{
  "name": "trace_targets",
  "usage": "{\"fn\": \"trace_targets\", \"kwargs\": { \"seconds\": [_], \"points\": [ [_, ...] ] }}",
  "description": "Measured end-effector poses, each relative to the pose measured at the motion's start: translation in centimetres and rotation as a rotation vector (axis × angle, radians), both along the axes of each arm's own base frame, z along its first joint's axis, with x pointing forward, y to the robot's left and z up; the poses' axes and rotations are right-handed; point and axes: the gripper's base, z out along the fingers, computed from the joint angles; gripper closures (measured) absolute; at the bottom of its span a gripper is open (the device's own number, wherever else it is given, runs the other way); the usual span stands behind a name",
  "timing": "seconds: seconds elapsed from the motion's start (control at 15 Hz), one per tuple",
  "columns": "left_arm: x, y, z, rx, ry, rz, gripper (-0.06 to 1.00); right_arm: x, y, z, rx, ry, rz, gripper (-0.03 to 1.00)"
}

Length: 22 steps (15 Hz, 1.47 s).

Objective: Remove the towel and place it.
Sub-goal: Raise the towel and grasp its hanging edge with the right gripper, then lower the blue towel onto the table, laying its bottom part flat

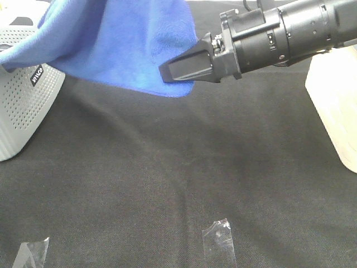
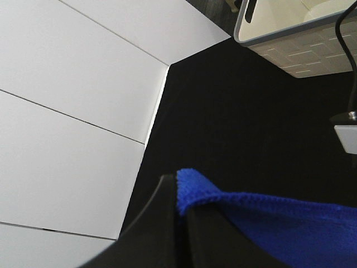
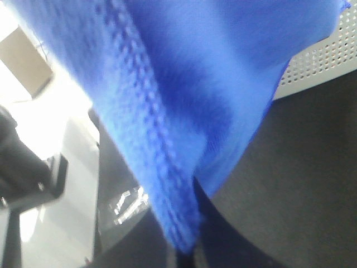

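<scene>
The royal-blue towel (image 1: 117, 42) hangs spread above the black table cloth (image 1: 167, 167) at the back left, partly hiding a grey box. My right gripper (image 1: 167, 72) reaches in from the right and is shut on the towel's lower corner. In the right wrist view the towel (image 3: 184, 95) hangs from the shut fingers (image 3: 184, 258). My left gripper (image 2: 179, 215) is shut on a stitched corner of the towel (image 2: 268, 220), above the cloth. The left gripper does not show in the high view. The white tag is not in view.
A grey perforated box (image 1: 22, 95) stands at the left under the towel. A cream container (image 1: 334, 95) stands at the right. Two pieces of clear tape (image 1: 218, 237) (image 1: 30, 254) lie on the front of the cloth. A white basket (image 2: 295, 39) shows in the left wrist view.
</scene>
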Motion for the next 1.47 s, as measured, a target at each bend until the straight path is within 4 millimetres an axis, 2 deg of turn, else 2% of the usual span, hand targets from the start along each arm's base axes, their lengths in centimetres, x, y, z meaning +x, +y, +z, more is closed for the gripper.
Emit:
{"fn": "trace_targets", "kwargs": {
  "seconds": [0.27,0.4,0.67,0.73,0.93,1.13,1.27,1.47],
  "points": [
    [0.0,0.0,-0.1,-0.132,0.123,0.068,0.94,0.3,-0.3,-0.1,-0.024,0.174,-0.137,0.94],
    [0.0,0.1,-0.2,-0.233,0.208,0.117,0.94,0.3,-1.0,0.8,-0.100,0.221,-0.228,0.94],
    [0.2,-0.2,-0.4,-0.301,0.274,0.159,0.94,0.6,-2.7,6.7,-0.290,0.197,-0.383,0.94],
    [1.0,-0.8,-1.2,-0.281,0.281,0.169,0.94,1.0,-3.7,10.2,-0.388,0.170,-0.488,0.94],
    [2.6,-1.9,-2.3,-0.276,0.240,0.180,0.94,1.0,-5.5,14.3,-0.532,0.116,-0.608,0.94],
    [3.7,-2.3,-2.0,-0.284,0.112,0.179,0.94,1.4,-7.0,17.6,-0.591,-0.020,-0.740,0.94],
    [4.2,-2.5,-2.0,-0.272,0.044,0.182,0.94,1.6,-7.3,19.2,-0.570,-0.103,-0.780,0.94],
    [4.4,-2.5,-1.9,-0.324,0.054,0.203,0.94,1.5,-7.4,21.0,-0.541,-0.201,-0.773,0.94]
  ]
}}
